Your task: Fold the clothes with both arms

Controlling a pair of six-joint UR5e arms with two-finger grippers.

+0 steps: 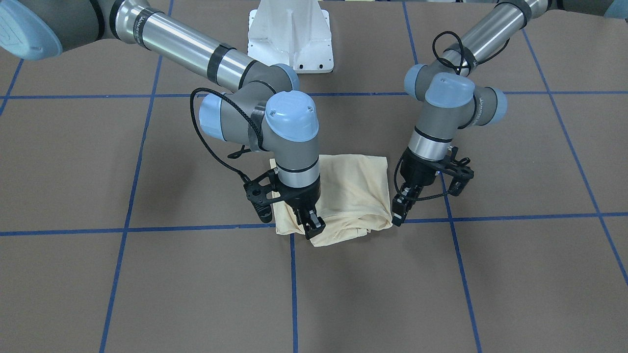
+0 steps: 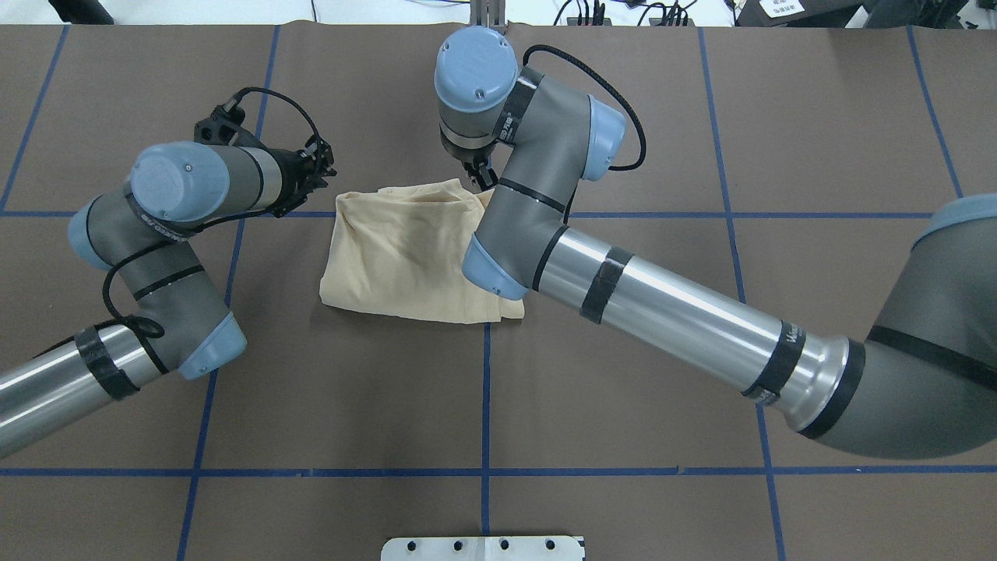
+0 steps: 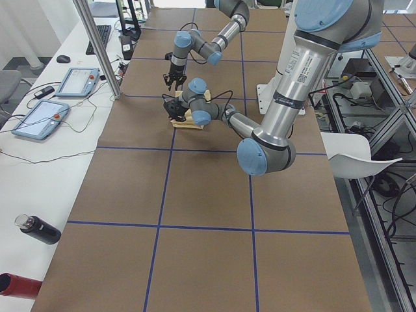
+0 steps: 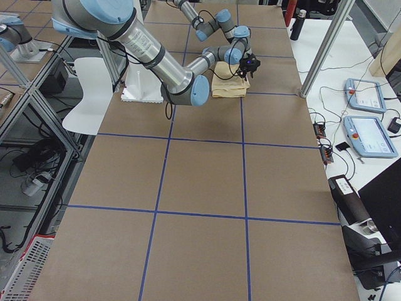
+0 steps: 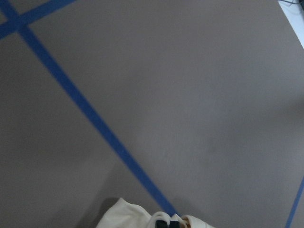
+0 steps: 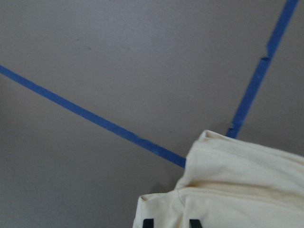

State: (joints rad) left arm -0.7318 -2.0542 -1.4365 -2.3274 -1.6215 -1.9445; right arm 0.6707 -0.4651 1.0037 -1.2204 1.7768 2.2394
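Cream-yellow cloth shirt (image 1: 353, 181), mid-frame, looks nearly folded; black left gripper (image 1: 397, 215) is just off its corner, empty; black right gripper (image 1: 314, 226): cannot tell

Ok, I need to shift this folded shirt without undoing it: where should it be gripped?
Grip the shirt at both corners of its edge farthest from the robot's base, coming from above. That edge is a thick rolled fold, so a pinch there likely catches all layers together.

Overhead and front views face each other, sharing the folded shirt (image 1: 353, 184).
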